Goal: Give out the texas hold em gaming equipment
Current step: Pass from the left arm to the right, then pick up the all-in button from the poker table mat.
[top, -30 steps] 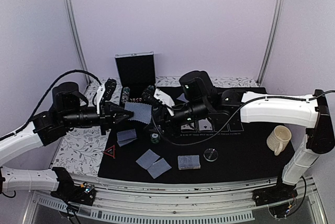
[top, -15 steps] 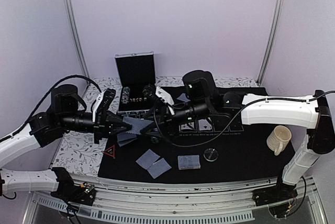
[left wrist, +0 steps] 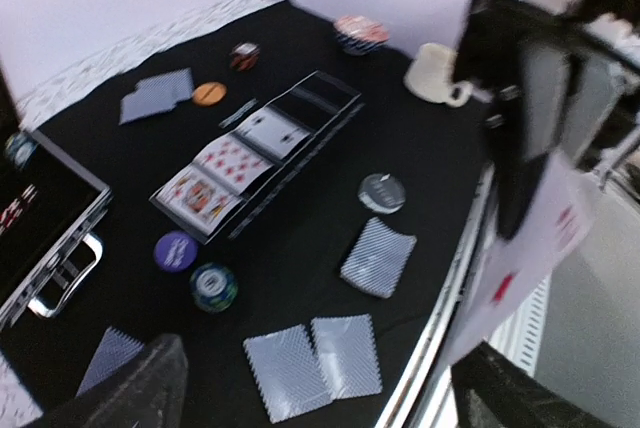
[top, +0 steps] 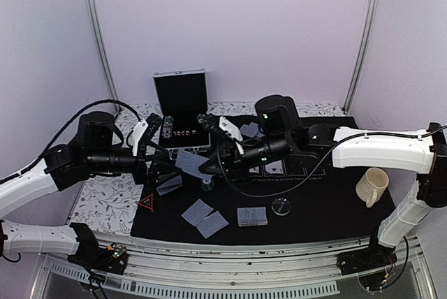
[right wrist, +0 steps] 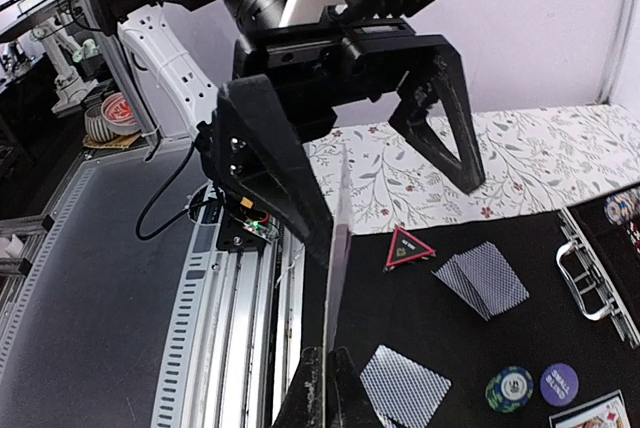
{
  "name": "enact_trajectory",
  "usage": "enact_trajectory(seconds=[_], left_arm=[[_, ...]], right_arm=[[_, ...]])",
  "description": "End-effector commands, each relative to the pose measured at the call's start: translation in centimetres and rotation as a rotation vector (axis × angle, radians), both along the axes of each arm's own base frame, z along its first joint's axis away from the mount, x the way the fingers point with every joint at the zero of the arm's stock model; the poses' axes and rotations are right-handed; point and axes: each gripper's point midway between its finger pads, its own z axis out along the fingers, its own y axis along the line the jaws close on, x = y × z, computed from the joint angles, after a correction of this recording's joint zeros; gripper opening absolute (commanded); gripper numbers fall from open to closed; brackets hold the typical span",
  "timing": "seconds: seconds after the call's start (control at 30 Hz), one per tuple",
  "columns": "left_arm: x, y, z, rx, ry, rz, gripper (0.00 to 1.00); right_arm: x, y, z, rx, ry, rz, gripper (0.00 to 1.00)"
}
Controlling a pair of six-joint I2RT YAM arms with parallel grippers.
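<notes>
Right gripper [top: 208,164]: closed on one playing card, pinching its lower edge. It sits centre frame in the top view.
Held card [top: 188,161]: upright above the mat, between the two grippers. Its patterned back shows from above, and the left wrist view shows a white face with red pips.
Left gripper [top: 157,154]: jaws spread wide with nothing in them, facing the held card from left of centre.
Readable writing: a purple chip [right wrist: 558,384] at lower right of the right wrist view appears to read "SMALL BLIND", though the print is small. A line of white text under the mat's rectangles is too fine to read.
Face-up cards [left wrist: 232,162]: three in a row in the printed rectangles, two with red pips and one with dark pips.
Face-down cards: a pair [top: 204,218] at lower centre, a deck [top: 251,216] just right of it, and another pair [top: 168,182] left of centre.
Chips: a green chip [left wrist: 213,286] next to the purple one; an orange chip [left wrist: 209,94] and a red-black chip [left wrist: 245,54] toward the upper left of the left wrist view.
Red triangle marker [top: 147,203]: at the mat's left edge.
Clear disc [top: 281,206]: on the mat, right of the deck.
Mug [top: 372,186]: cream, at right on the mat.
Case [top: 180,93]: metal-edged, lid raised, upper centre.
Surface: a black mat [top: 328,205] on a bench [top: 105,198] covered in white cloth with a grey leaf print.
Room: pale lilac walls with metal uprights.
</notes>
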Motion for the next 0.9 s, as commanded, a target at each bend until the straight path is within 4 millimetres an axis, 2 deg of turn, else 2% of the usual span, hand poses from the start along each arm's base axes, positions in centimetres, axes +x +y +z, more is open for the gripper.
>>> enact_trajectory(seconds=[0.0, 0.03, 0.13, 0.23, 0.37, 0.63, 0.7, 0.8, 0.87], left_arm=[[3.9, 5.3, -5.7, 0.207, 0.205, 0.447, 0.98], [4.1, 6.1, -6.9, 0.221, 0.246, 0.513, 0.98], [4.5, 7.7, -10.5, 0.309, 0.308, 0.618, 0.98], [5.4, 10.1, -13.6, 0.445, 0.331, 0.767, 0.98], [5.1, 12.3, -17.2, 0.562, 0.36, 0.864, 0.98], [6.4, 12.9, -20.1, 0.599, 0.363, 0.919, 0.98], [6.7, 12.5, -20.9, 0.616, 0.384, 0.892, 0.98], [6.2, 11.5, -22.5, 0.625, 0.445, 0.843, 0.96], [5.3, 11.6, -23.4, 0.647, 0.499, 0.842, 0.93]], right_arm=[[2.4, -3.5, -0.1, -0.019, 0.038, -0.132, 0.02], [2.4, -4.2, -1.0, -0.035, 0.049, -0.145, 0.02], [2.4, -5.4, -1.3, -0.041, 0.047, -0.171, 0.02], [2.2, -6.3, -1.2, -0.035, 0.037, -0.177, 0.02], [1.6, -7.3, -1.2, -0.032, 0.031, -0.172, 0.02], [0.8, -8.1, -2.3, -0.052, 0.038, -0.144, 0.02], [0.7, -8.1, -2.4, -0.051, 0.039, -0.138, 0.02], [0.6, -8.3, -2.4, -0.053, 0.039, -0.137, 0.02], [0.4, -8.4, -2.3, -0.052, 0.039, -0.137, 0.02]])
